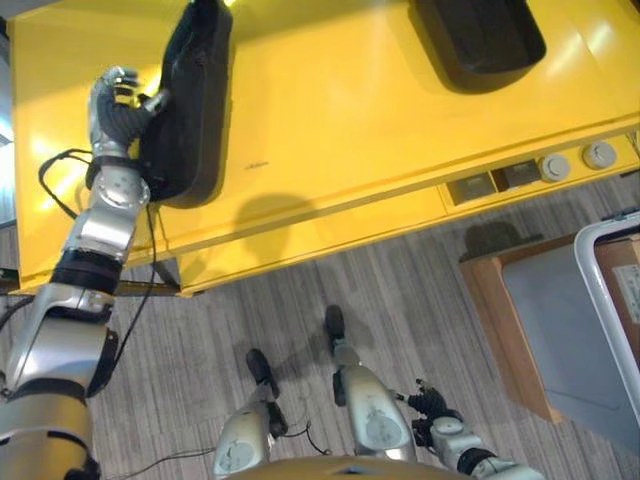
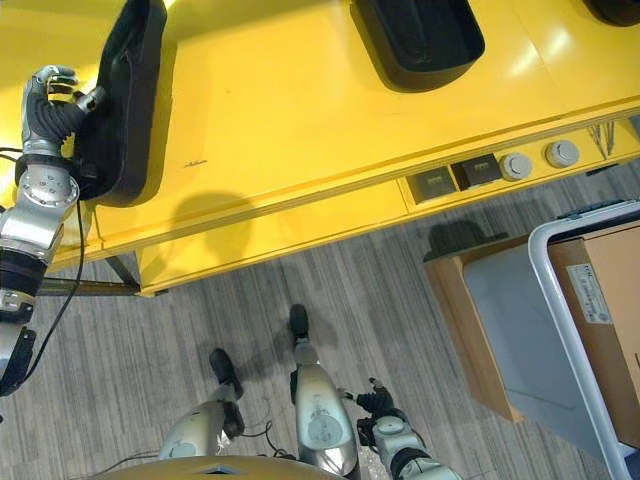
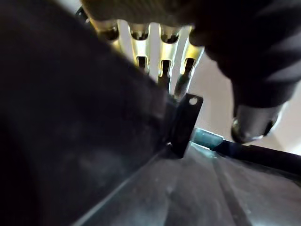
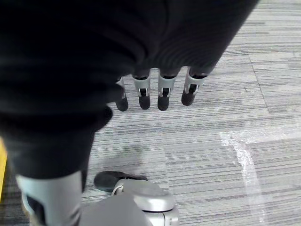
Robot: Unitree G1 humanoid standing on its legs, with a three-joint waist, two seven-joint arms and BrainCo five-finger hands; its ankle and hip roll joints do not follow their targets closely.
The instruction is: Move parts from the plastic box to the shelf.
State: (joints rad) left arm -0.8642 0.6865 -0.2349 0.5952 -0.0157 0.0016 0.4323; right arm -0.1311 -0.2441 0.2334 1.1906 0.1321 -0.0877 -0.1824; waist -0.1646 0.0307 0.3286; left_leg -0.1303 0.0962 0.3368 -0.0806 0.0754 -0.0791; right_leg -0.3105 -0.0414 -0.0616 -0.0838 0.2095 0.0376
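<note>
A long black moulded part [image 1: 190, 100] lies on the yellow shelf top [image 1: 350, 110] at its left end. My left hand [image 1: 120, 105] is at the part's left edge, thumb against its side and fingers [image 3: 162, 61] curled in the air beside a small black bracket [image 3: 186, 122]. A second black part [image 1: 480, 40] rests further right on the shelf. My right hand [image 1: 435, 405] hangs low over the striped floor, its fingers [image 4: 162, 94] straight and holding nothing.
The shelf's front edge carries two round knobs [image 1: 598, 155] and two dark sockets [image 1: 470, 187]. At the right stand a wooden-sided crate with a grey inside [image 1: 500, 310], a white tube frame [image 1: 600, 290] and a cardboard box [image 2: 610, 300].
</note>
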